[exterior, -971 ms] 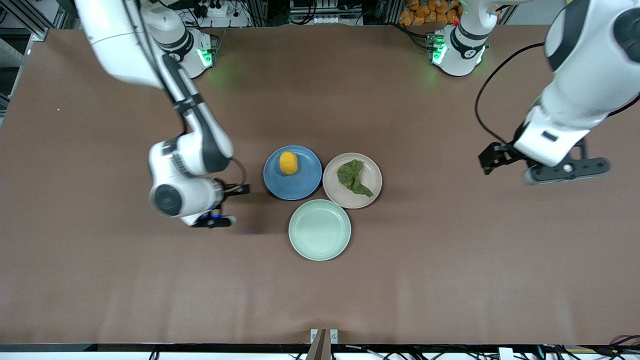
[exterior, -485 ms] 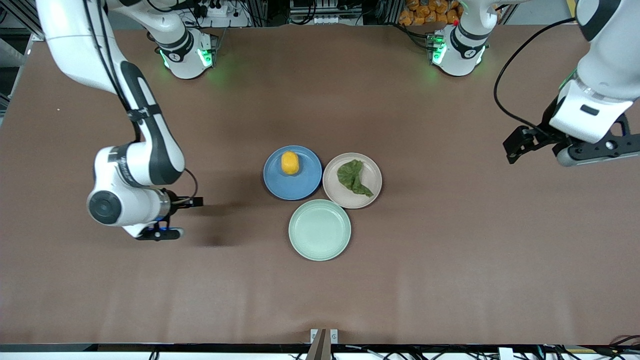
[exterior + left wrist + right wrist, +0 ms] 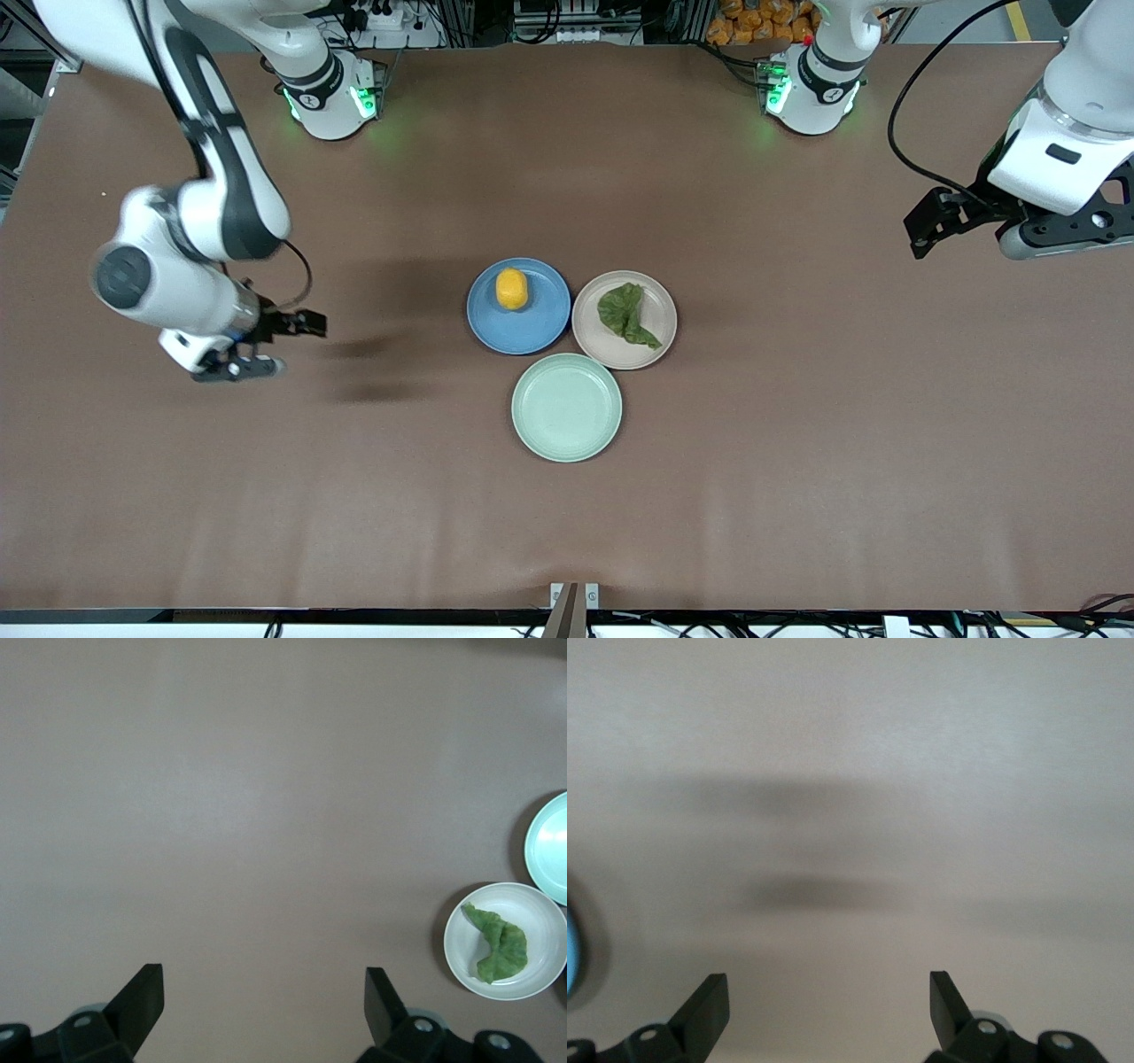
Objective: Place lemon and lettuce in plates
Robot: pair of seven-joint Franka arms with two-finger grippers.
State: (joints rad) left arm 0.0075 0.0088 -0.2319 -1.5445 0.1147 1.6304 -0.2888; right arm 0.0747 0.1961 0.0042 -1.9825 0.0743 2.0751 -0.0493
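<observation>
Our right gripper (image 3: pixel 824 1010) has its fingers wide open and holds nothing, up over bare table. Our left gripper (image 3: pixel 261 1010) is open and empty too. We think the job is done: the lemon (image 3: pixel 511 289) sits in the blue plate (image 3: pixel 542 332), the lettuce (image 3: pixel 626 315) in the beige plate (image 3: pixel 589 341).

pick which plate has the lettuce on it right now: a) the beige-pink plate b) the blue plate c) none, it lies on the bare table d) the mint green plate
a: the lettuce lies on the beige-pink plate, while the lemon sits on the blue plate beside it, and the mint green plate, nearer the front camera, holds nothing.
</observation>
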